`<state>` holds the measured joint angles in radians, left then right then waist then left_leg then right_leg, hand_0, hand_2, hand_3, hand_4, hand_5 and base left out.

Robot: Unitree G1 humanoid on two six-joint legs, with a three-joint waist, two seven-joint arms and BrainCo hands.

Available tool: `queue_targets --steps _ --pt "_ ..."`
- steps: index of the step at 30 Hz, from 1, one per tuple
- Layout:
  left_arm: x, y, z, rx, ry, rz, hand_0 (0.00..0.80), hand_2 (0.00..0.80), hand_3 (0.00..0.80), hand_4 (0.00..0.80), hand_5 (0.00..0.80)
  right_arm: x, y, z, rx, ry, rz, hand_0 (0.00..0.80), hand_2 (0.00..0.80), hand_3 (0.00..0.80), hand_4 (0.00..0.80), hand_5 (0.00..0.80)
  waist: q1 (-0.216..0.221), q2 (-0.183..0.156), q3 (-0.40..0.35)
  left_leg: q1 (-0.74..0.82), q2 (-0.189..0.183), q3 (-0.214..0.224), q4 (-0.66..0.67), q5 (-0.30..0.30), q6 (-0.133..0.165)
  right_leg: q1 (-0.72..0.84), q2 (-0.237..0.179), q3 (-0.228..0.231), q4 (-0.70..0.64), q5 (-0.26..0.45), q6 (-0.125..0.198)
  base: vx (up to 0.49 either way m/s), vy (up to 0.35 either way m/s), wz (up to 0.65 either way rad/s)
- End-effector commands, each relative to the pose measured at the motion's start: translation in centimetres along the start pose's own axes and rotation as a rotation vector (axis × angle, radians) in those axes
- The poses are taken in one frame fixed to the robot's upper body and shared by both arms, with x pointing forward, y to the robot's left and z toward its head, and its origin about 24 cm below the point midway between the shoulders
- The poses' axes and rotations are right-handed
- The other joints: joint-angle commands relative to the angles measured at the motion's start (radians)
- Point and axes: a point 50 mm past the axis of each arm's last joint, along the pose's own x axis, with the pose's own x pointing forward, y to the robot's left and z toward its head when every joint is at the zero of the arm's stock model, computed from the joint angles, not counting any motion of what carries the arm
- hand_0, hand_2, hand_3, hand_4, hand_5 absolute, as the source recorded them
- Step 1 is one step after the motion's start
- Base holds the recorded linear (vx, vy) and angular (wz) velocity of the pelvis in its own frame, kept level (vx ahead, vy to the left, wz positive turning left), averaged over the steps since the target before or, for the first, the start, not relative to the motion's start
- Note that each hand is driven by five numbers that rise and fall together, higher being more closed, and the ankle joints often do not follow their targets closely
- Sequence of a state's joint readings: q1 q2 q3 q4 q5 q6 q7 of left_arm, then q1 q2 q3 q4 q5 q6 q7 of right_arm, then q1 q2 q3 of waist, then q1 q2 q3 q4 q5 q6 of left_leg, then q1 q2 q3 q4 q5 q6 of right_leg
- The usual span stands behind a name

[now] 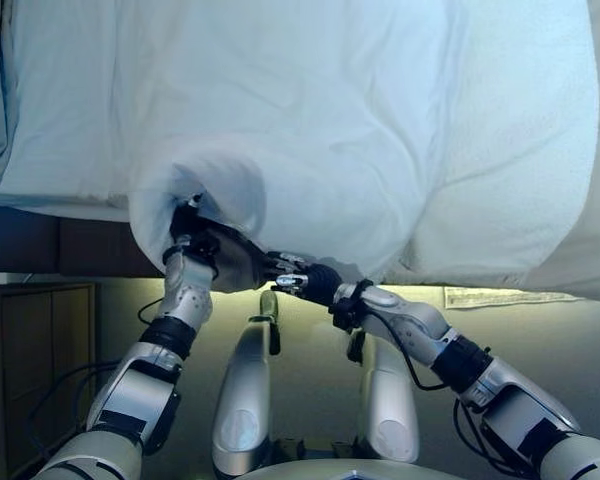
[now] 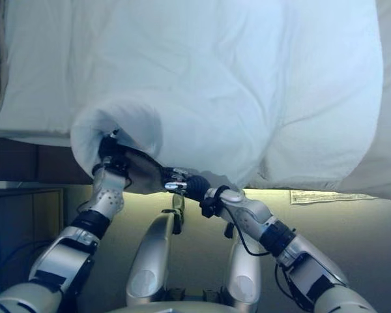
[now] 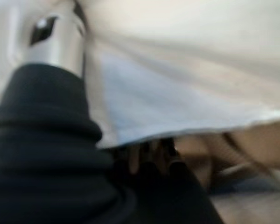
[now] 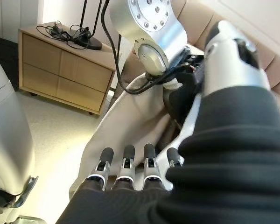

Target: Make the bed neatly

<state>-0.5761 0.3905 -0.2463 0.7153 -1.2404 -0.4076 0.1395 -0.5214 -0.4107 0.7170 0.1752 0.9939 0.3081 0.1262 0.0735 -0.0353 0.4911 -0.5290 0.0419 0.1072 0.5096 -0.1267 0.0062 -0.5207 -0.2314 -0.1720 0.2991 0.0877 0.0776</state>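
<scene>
One duvet (image 1: 330,110), two robot hands at its edge

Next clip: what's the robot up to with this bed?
The robot stands at the edge of the bed, working on the white duvet. Its left hand is tucked into a bunched fold at the duvet's hanging edge, so its fingers are hidden. The right hand is just beside it at that edge, fingers straight and holding nothing. The duvet is rumpled and not yet smoothed. A wooden bedside cabinet stands nearby.
</scene>
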Motion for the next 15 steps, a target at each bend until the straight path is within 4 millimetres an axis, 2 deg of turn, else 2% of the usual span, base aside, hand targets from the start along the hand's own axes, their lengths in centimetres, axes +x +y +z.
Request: queue_targets --steps 1,2,5,8,10,15 --pt "0.3 2.7 3.4 -0.07 -0.156 0.124 0.0 0.0 0.0 0.0 0.0 -1.3 0.2 0.6 0.028 -0.102 0.037 0.0 0.0 0.0 0.0 0.0 0.032 0.07 -0.058 0.025 -0.048 -0.071 -0.149 0.19 -0.04 0.01 -0.072 0.041 0.114 0.025 0.073 0.02 0.105 -0.03" --pt "-0.1 4.4 3.5 -0.076 -0.151 0.182 0.0 0.0 0.0 0.0 0.0 -1.7 -0.1 0.5 0.032 -0.101 0.024 0.0 0.0 0.0 0.0 0.0 0.033 0.081 -0.065 0.029 -0.05 -0.072 -0.153 0.192 -0.042 0.009 -0.078 0.041 0.118 0.019 0.071 0.022 0.101 0.01" --pt "-0.8 7.0 4.1 -0.109 -0.16 0.279 0.0 0.0 0.0 0.0 0.0 -2.4 -0.6 0.2 0.033 -0.096 0.007 0.0 0.0 0.0 0.0 0.0 0.033 0.096 -0.077 0.038 -0.052 -0.074 -0.158 0.19 -0.045 0.013 -0.085 0.039 0.121 0.006 0.07 0.025 0.096 0.03" --pt "-1.5 9.2 4.8 -0.135 -0.178 0.355 0.0 0.0 0.0 0.0 0.0 -3.0 -1.2 -0.3 0.032 -0.084 -0.007 0.0 0.0 0.0 0.0 0.0 0.033 0.109 -0.086 0.046 -0.053 -0.072 -0.159 0.186 -0.049 0.016 -0.095 0.036 0.125 -0.006 0.069 0.019 0.079 0.0" --pt "-1.8 9.9 4.9 -0.146 -0.179 0.379 0.0 0.0 0.0 0.0 0.0 -3.2 -1.4 -0.5 0.03 -0.079 -0.014 0.0 0.0 0.0 0.0 0.0 0.033 0.114 -0.088 0.048 -0.053 -0.072 -0.159 0.186 -0.05 0.015 -0.099 0.037 0.128 -0.009 0.07 0.018 0.069 0.02" --pt "-3.7 13.5 4.9 -0.227 -0.201 0.516 0.0 0.0 0.0 0.0 0.0 -4.2 -2.1 -1.1 0.029 -0.058 -0.041 0.0 0.0 0.0 0.0 0.0 0.029 0.136 -0.101 0.063 -0.064 -0.07 -0.167 0.184 -0.057 0.02 -0.114 0.037 0.13 -0.026 0.07 0.04 0.087 0.02"
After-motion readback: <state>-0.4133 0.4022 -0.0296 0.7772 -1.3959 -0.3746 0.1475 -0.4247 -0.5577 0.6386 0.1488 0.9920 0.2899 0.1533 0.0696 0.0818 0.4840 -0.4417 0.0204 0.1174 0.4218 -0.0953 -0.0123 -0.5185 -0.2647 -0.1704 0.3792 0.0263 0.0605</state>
